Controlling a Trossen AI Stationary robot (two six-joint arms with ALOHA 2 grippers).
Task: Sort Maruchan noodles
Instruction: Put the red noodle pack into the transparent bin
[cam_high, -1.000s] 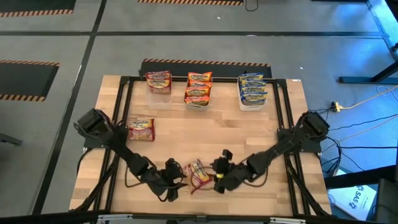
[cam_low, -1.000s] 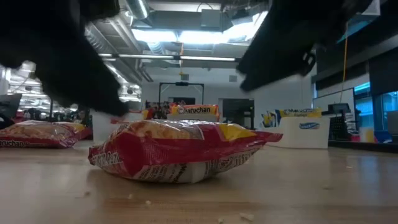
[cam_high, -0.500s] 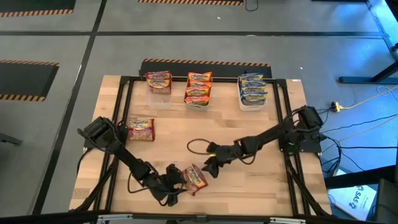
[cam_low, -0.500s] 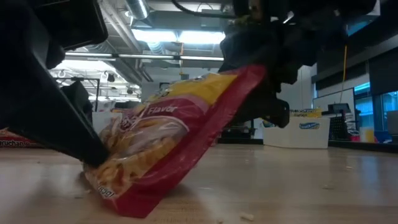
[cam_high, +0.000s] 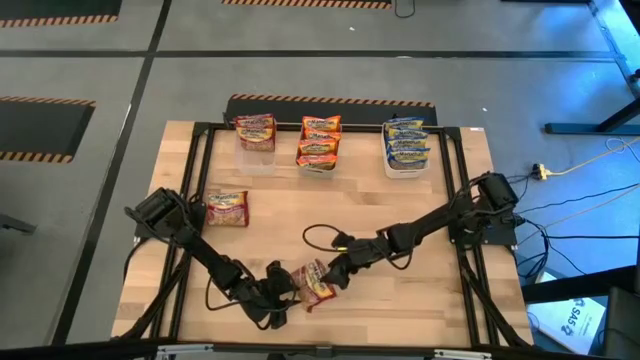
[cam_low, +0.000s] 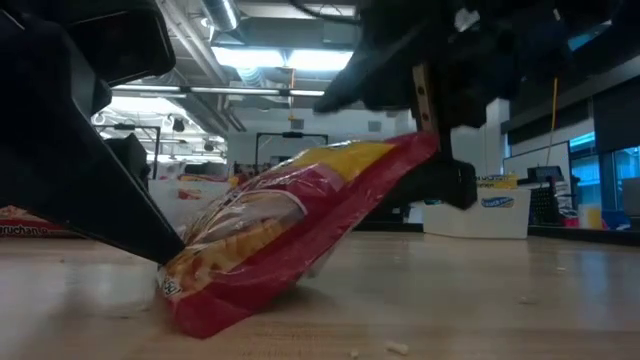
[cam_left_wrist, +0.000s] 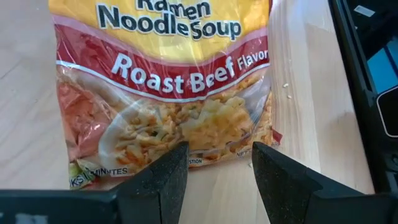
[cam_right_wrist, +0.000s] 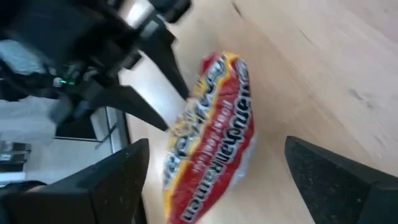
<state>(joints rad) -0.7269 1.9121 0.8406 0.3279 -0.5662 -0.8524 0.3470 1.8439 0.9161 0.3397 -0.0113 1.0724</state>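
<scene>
A red-and-yellow Maruchan noodles packet (cam_high: 315, 283) stands tilted near the table's near edge, its lower end (cam_low: 190, 300) on the wood and its other end raised. My left gripper (cam_left_wrist: 219, 155) is low at the packet's lower end, fingers apart. My right gripper (cam_right_wrist: 217, 146) is open wide at the raised end (cam_low: 415, 145), one finger above it and one (cam_low: 445, 185) below. Another red packet (cam_high: 227, 207) lies flat at the table's left. My left gripper meets the packet's lower end (cam_left_wrist: 217, 163) with its open fingertips (cam_low: 160, 258), slanting down from the table's left; the two tips sit side by side along that edge and pinch nothing. My right gripper's lower finger stands under the raised end; whether it touches it I cannot tell.
Three clear tubs line the far edge: one with a red packet (cam_high: 255, 130), one with orange packets (cam_high: 319, 140), one with blue packets (cam_high: 405, 142). A cable loop (cam_high: 318, 236) lies behind my right gripper. Bare wood spreads across the table's middle.
The packet, flat on the table a second ago, now stands tilted: its right end has been raised while its left end stayed on the wood. My right gripper went toward the table's left and far side, rolled, then opened. My left gripper sank to the packet's lower end.
</scene>
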